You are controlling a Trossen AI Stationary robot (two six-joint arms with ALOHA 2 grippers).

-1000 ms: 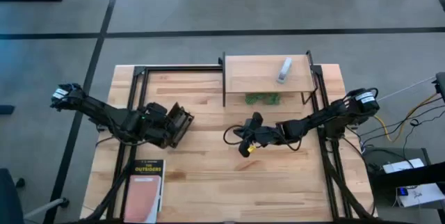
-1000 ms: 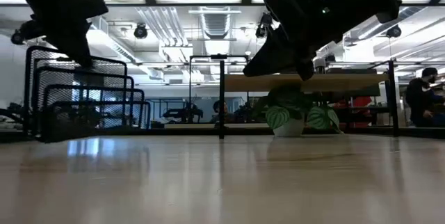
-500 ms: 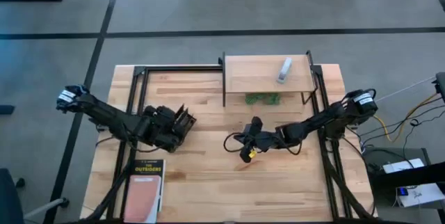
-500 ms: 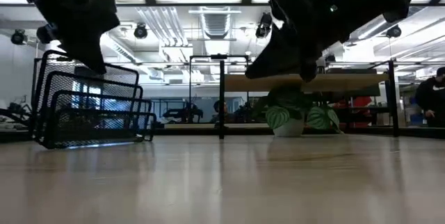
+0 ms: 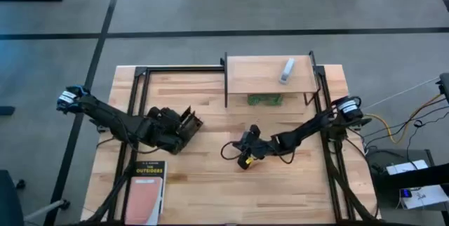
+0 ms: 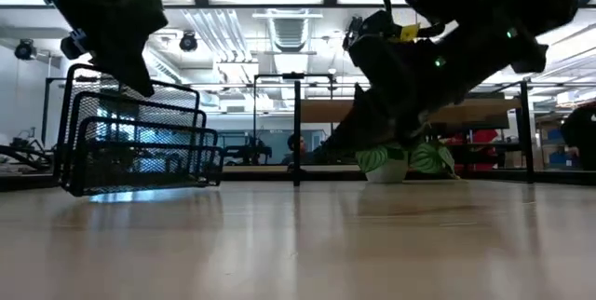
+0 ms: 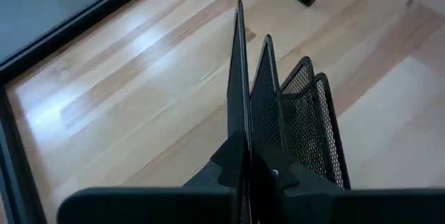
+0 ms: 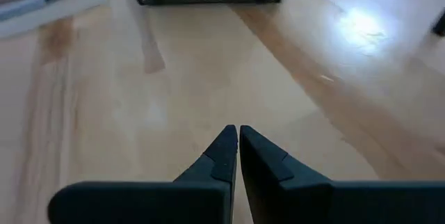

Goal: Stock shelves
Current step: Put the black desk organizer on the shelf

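shelf already has 1 grey item. left gripper clamps the wire rack; right gripper pinched closed, empty. book unshelved.

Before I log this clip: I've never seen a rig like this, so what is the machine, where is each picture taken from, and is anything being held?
Two dark robot arms work at a wooden table. One camera looks straight down, one sits at tabletop height, one rides on each wrist. The left gripper is shut on a black wire rack, lifted and tilted. The right gripper is shut and empty, low over mid-table. A small shelf carries a pale object, with a plant beneath. A book lies at the near left.
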